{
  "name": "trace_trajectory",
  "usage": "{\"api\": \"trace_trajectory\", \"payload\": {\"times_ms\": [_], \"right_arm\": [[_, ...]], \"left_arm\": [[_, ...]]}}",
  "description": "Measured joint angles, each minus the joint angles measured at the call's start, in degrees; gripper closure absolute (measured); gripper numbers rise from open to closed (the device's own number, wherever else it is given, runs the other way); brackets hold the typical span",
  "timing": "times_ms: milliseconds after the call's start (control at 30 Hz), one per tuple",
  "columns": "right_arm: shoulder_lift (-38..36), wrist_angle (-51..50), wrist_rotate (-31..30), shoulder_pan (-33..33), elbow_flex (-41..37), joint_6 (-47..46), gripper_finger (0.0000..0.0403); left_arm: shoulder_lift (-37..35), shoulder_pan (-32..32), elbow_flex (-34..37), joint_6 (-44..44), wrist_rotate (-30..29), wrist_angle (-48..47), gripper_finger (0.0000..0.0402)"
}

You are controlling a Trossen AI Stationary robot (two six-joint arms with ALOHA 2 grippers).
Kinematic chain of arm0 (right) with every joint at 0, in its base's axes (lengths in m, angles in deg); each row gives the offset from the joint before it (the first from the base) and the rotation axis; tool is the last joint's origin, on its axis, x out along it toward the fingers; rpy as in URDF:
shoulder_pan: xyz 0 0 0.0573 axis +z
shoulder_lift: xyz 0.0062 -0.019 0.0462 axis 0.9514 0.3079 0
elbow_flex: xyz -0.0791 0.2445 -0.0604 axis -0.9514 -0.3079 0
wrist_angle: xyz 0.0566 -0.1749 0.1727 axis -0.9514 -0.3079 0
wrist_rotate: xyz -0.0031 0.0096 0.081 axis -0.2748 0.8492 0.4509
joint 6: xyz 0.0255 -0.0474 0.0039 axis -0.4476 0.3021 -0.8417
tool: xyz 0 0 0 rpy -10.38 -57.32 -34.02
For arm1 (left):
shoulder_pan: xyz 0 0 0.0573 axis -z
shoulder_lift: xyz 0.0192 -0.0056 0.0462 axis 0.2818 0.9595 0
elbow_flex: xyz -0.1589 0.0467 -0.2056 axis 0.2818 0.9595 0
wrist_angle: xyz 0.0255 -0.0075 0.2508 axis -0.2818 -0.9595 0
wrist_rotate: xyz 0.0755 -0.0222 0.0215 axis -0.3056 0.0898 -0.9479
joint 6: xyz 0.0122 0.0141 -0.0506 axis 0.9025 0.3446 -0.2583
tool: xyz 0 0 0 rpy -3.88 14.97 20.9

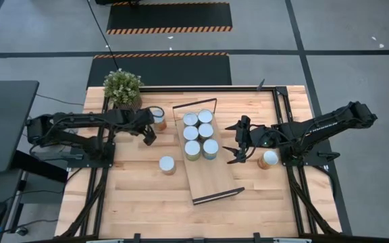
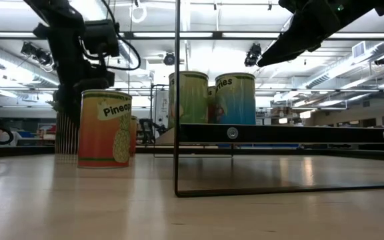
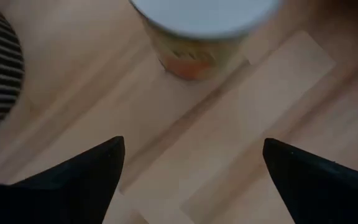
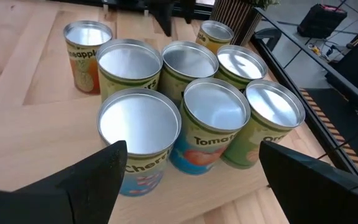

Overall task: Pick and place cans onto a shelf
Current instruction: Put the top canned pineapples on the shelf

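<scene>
Both jaws gape empty, we note. Nearest the shelf (image 1: 208, 156), our right gripper (image 1: 238, 143) reaches leftward at centre frame beside six cans (image 1: 200, 134) clustered on the board. Farther left, our left gripper (image 1: 148, 133) points down by another can (image 1: 157, 118) near the plant (image 1: 122, 88).

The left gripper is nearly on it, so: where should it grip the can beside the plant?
Grip the can across its round side wall, below the rim, coming from the open table side where the left gripper hangs open. It stands upright, and the plant crowds its far side.
</scene>
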Motion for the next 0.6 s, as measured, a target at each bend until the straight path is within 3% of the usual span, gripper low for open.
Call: {"api": "trace_trajectory", "payload": {"times_ms": [200,600], "right_arm": [[0.00,0.00,0.02,-0.23,0.00,0.54,0.0029],[0.00,0.27,0.04,-0.22,0.00,1.46,0.0029]], "left_arm": [[0.00,-5.44,0.17,5.16,2.16,6.54,0.0012],[2.67,-8.57,0.15,11.66,3.09,15.84,0.0012]]}}
